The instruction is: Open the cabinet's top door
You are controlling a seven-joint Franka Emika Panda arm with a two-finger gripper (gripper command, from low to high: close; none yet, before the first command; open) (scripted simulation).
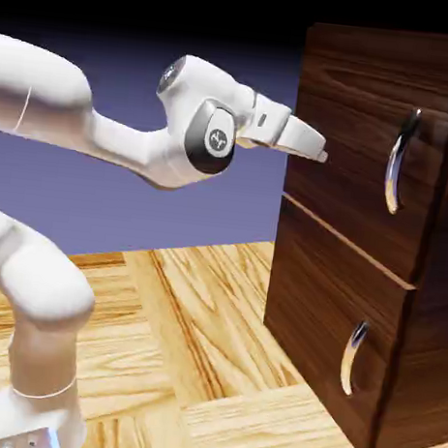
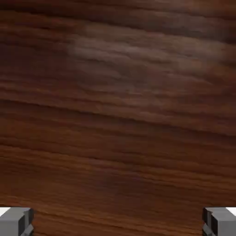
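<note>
Door (image 1: pixel 357 150): top one, upper half of the cabinet (image 1: pixel 415 384), right side of the exterior view, looks shut
Handle (image 1: pixel 395 173): long curved chrome, upright on the door
Gripper (image 1: pixel 322 157): spread wide, nothing in it, tips right by the door, away from the handle; can't tell if they touch
Hand view: just dark wood grain between the tips
Lower door (image 1: pixel 325 316): shut too, smaller handle (image 1: pixel 351 358)
</note>
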